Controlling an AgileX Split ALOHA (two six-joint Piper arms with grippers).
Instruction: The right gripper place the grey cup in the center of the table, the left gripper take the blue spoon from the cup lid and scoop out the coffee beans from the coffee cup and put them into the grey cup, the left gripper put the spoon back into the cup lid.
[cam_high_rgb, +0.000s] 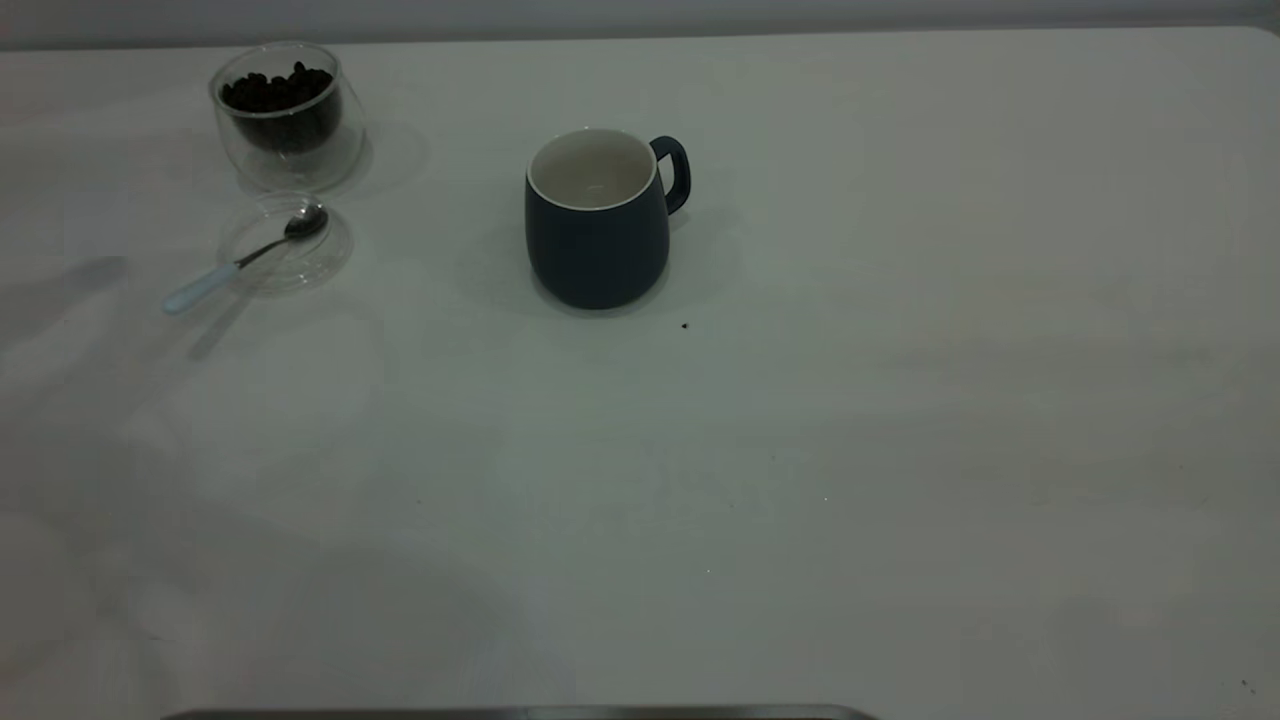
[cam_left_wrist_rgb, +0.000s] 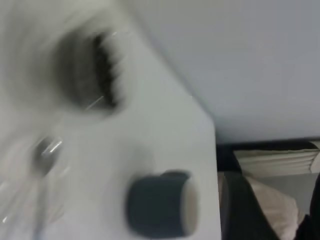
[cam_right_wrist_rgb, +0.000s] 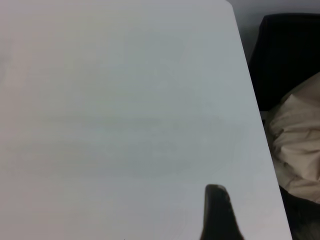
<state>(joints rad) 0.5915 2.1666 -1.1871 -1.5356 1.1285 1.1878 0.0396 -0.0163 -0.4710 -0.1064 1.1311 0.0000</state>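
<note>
Only visible robot parts: fingers of left gripper, left wrist view, and one fingertip (cam_right_wrist_rgb: 216, 212) of right gripper, right wrist view. Black, matte, narrow, rounded at tip, widening toward base. No markings discernible.

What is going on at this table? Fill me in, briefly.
Nothing is being handled right now. The grey cup stands upright near the middle of the table, with no beans visible inside. The blue spoon rests across the cup lid, untouched, just in front of the coffee cup holding the coffee beans. No gripper appears in the exterior view.
</note>
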